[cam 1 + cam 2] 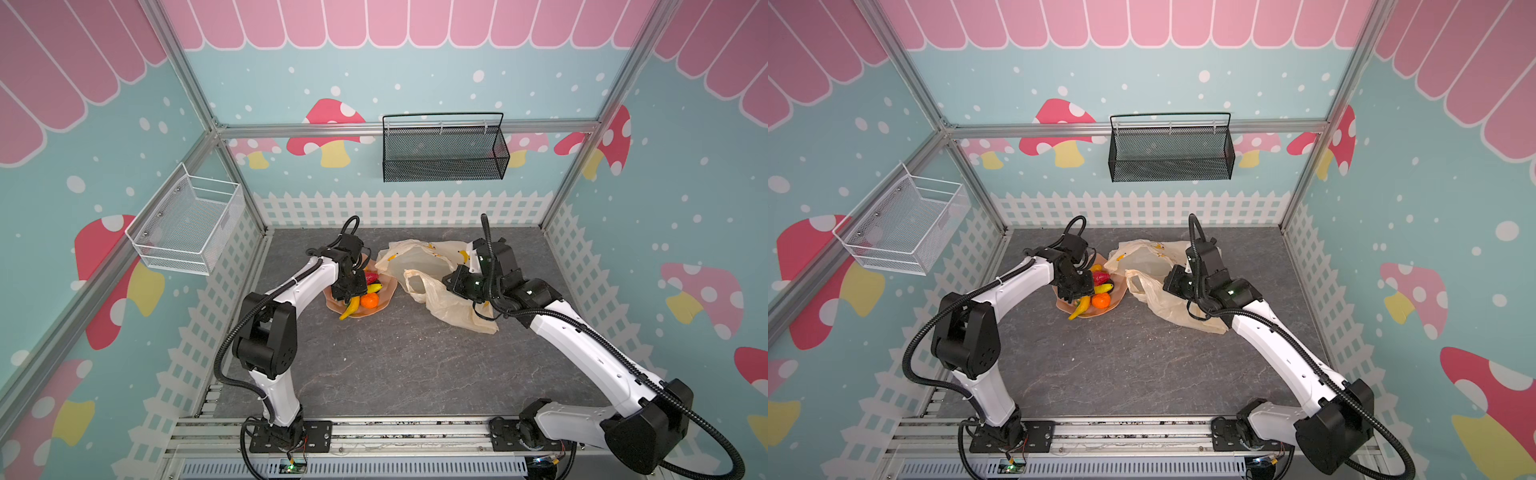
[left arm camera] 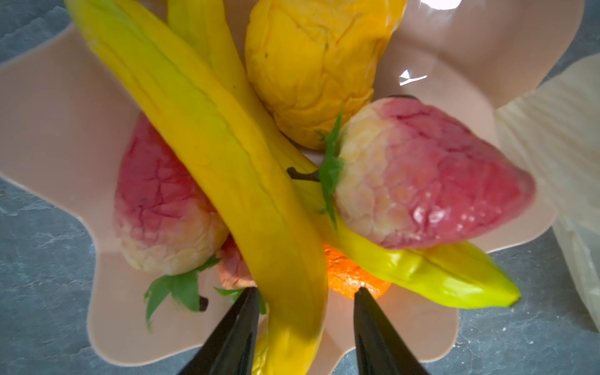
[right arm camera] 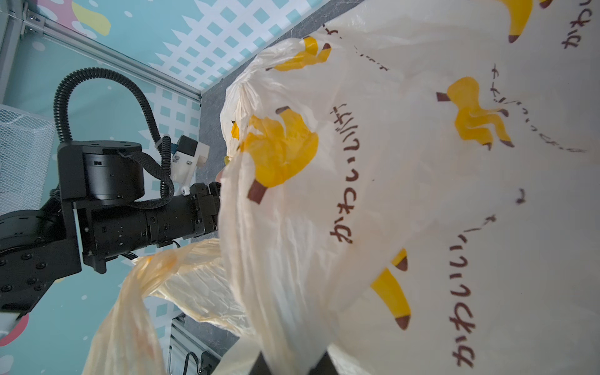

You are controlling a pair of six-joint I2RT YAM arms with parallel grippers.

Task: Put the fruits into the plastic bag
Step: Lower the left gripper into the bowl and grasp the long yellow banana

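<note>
The fruits lie piled on a pink wavy-edged dish (image 1: 384,291) (image 2: 48,123): a long yellow banana (image 2: 207,136) (image 1: 349,309), a second banana (image 2: 422,266), two strawberries (image 2: 422,181) (image 2: 156,201), an orange (image 2: 347,276) (image 1: 369,301) and a yellowish piece (image 2: 311,65). My left gripper (image 2: 307,289) (image 1: 351,293) is down among them, open, its fingers straddling the long banana's end; one finger touches it, the other stands off with a gap. The plastic bag (image 1: 419,257) (image 1: 1144,257) (image 3: 422,194) lies crumpled right of the dish. My right gripper (image 3: 292,355) (image 1: 446,282) is shut on the bag's film near a loop handle.
A black mesh basket (image 1: 444,147) hangs on the back wall and a white wire basket (image 1: 189,226) on the left wall. The left arm's wrist (image 3: 113,207) shows just beyond the bag in the right wrist view. Grey tabletop (image 1: 395,365) stretches toward the front.
</note>
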